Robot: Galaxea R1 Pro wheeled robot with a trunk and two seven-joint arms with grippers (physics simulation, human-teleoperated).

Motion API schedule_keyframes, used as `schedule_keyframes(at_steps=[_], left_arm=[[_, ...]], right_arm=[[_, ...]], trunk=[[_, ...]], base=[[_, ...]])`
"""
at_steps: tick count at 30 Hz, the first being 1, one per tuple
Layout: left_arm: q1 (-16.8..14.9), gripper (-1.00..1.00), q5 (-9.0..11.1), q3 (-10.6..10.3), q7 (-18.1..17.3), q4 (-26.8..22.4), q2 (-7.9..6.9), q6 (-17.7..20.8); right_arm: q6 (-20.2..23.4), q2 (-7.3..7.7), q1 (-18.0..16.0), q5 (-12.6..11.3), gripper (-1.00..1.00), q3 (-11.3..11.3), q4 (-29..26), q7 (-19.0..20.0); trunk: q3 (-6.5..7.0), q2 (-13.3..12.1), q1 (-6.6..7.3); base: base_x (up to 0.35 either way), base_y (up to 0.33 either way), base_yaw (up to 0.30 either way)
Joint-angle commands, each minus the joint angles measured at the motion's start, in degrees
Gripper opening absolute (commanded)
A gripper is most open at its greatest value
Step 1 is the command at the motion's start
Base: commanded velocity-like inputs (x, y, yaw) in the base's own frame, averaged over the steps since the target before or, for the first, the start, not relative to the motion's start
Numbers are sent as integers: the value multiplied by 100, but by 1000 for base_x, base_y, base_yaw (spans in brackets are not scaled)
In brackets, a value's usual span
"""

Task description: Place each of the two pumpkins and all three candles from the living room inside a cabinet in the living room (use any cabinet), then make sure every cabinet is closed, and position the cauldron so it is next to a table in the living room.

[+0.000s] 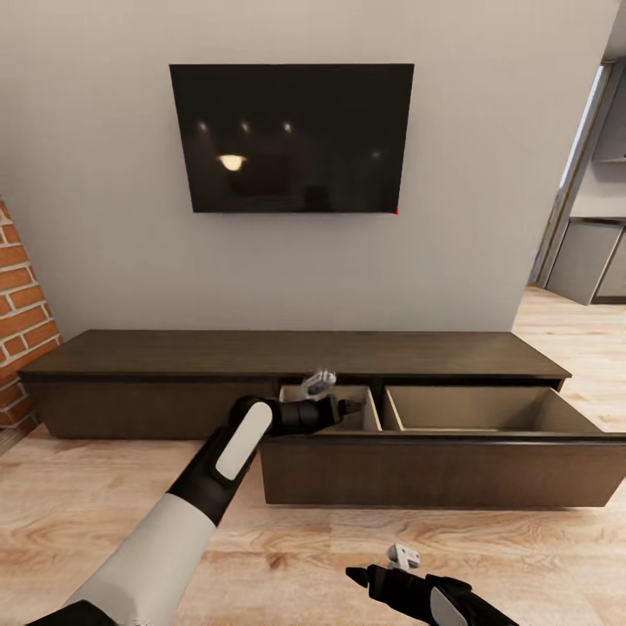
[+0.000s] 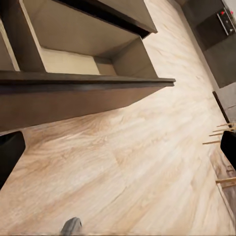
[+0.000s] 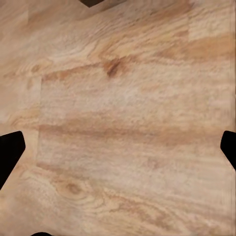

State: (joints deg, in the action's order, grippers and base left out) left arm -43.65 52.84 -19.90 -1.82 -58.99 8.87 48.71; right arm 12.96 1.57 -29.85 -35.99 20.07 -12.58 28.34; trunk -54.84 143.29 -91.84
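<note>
The left arm point(image 1: 217, 469) covers the near-left corner of the cabinet's point(image 1: 287, 356) drawer point(image 1: 435, 469) — the left compartment's floor is mostly unseen. Past the drawer's right end, the picture's edge cuts grey kitchen units point(image 1: 600, 261) — details too small to tell.

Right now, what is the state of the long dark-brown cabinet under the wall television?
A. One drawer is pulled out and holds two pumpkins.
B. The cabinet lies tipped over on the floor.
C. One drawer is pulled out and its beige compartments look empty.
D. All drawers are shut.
C: the cabinet has its drawer pulled out toward the robot, and the beige compartments that show hold nothing.
</note>
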Motion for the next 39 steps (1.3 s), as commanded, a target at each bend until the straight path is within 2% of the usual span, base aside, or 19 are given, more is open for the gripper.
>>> schedule_keyframes(at_steps=[1, 2, 3, 4, 7, 16, 19, 27, 34, 38, 39], left_arm=[[-4, 100, -80, 4, -21, 37, 1, 20], [-4, 100, -140, 4, -23, 68, 1, 21], [-4, 100, -292, 4, -22, 167, 1, 23], [-4, 100, -334, 4, -22, 208, 1, 23], [-4, 100, -501, -1, -18, 483, 1, 25], [-4, 100, -577, -38, -32, 587, 1, 17], [-4, 100, -580, -40, -33, 589, 1, 8], [-4, 100, -582, -48, -49, 662, 9, -14], [-4, 100, -584, -91, -62, 852, 9, -242], [-4, 100, -597, -506, -58, 1014, 6, -297], [-4, 100, -599, -532, -57, 1022, 7, -300]], right_arm=[[35, 7, -2, -48, 100, 22, -11, -14], [34, 9, -2, -48, 100, 20, -12, -28], [33, 17, 0, -48, 100, 19, -21, -59], [32, 23, 1, -48, 100, 19, -27, -66], [36, 199, -2, -48, 100, 12, -60, -77], [29, 742, -2, -50, 100, 17, -61, -37], [25, 792, -3, -59, 100, 21, -38, -52], [30, 1194, 5, -72, 100, 0, 0, -102], [39, 1264, 2, -66, 100, -11, 9, -228], [37, 1271, 5, -73, 100, -19, 10, -693], [38, 1272, 5, -75, 100, -19, 10, -713]], trunk=[[-6, 3, 1], [-6, 3, 1], [-6, 3, 1], [-6, 3, 1], [-6, 3, 1], [-6, 3, 1], [-6, 3, 1], [-2, 3, 1], [18, 3, 1], [30, 3, 1], [33, 3, 1]], base=[[-2, 0, 0], [-1, 0, 0], [0, 0, 0], [0, 0, 0], [0, 0, 0], [0, 0, 0], [0, 0, 0], [0, 0, -184], [0, 0, -290], [0, 0, -293], [0, 0, -293]])
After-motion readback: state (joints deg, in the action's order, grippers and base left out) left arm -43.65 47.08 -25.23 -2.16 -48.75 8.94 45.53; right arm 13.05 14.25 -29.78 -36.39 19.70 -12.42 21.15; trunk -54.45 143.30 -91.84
